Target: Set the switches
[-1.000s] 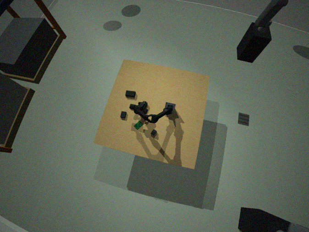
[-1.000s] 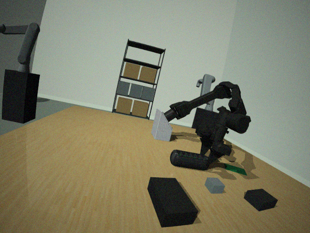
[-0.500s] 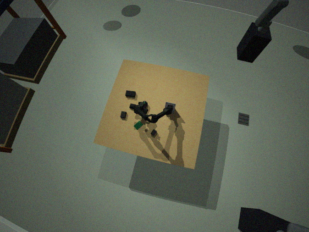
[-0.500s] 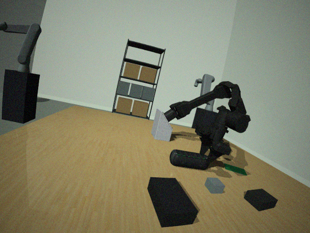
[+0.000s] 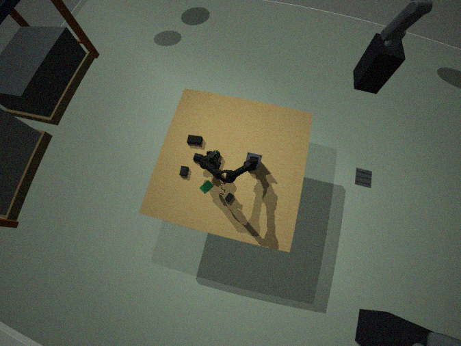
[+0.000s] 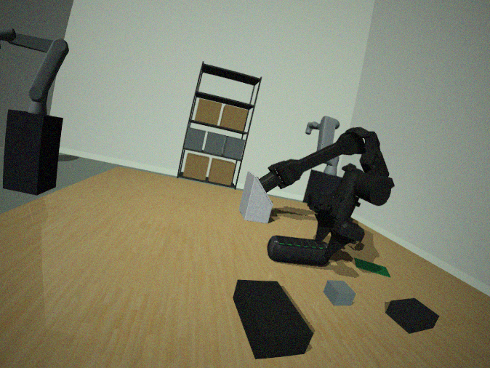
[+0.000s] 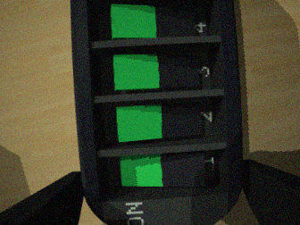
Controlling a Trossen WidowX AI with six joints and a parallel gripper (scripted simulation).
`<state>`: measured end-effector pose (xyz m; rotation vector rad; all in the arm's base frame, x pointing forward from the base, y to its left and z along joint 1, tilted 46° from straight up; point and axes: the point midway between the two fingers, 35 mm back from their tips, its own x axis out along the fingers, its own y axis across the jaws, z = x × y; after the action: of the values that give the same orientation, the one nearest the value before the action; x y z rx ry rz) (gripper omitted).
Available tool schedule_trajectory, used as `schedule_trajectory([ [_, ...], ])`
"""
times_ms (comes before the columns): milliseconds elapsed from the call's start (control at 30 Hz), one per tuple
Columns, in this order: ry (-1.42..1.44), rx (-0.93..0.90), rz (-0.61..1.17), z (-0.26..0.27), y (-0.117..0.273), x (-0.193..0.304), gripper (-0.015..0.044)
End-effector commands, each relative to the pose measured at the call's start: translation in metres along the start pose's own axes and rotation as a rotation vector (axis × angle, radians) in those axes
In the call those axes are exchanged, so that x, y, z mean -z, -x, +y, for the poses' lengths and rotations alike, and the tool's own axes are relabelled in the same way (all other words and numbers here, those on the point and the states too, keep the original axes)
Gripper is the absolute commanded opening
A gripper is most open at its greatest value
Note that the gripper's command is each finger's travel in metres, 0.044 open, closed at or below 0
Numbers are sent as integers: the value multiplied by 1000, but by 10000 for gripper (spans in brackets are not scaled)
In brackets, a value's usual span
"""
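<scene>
The dark controller unit (image 5: 216,151) (image 6: 296,251) (image 7: 192,207) sits on its base on the wooden bench, switches up. The wrist view shows switch 1 (image 7: 142,171), switch 2 (image 7: 139,124), switch 3 (image 7: 136,72) and switch 4 (image 7: 134,21), with green ends left and dark ends right. Which ends are pressed is hard to tell. The other two switches are out of that view. The underside label is hidden. My gripper (image 6: 328,253) (image 7: 162,176) points down, its fingers against both long sides of the unit near switch 1.
Near the unit lie a large black block (image 5: 194,140) (image 6: 272,321), a smaller black block (image 5: 184,171) (image 6: 411,316), a grey block (image 6: 339,293) and a green board (image 5: 206,187) (image 6: 371,268). Another dark block (image 5: 229,197) lies beyond the arm. A grey wedge (image 6: 256,206) carries the arm's base.
</scene>
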<state>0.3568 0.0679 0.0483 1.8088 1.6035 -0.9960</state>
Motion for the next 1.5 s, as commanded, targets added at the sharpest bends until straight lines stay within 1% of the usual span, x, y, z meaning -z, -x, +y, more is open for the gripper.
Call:
schedule_trajectory([
  [0, -2, -6, 5, 1, 5, -4, 336],
  [1467, -2, -6, 92, 1, 31, -29, 336],
])
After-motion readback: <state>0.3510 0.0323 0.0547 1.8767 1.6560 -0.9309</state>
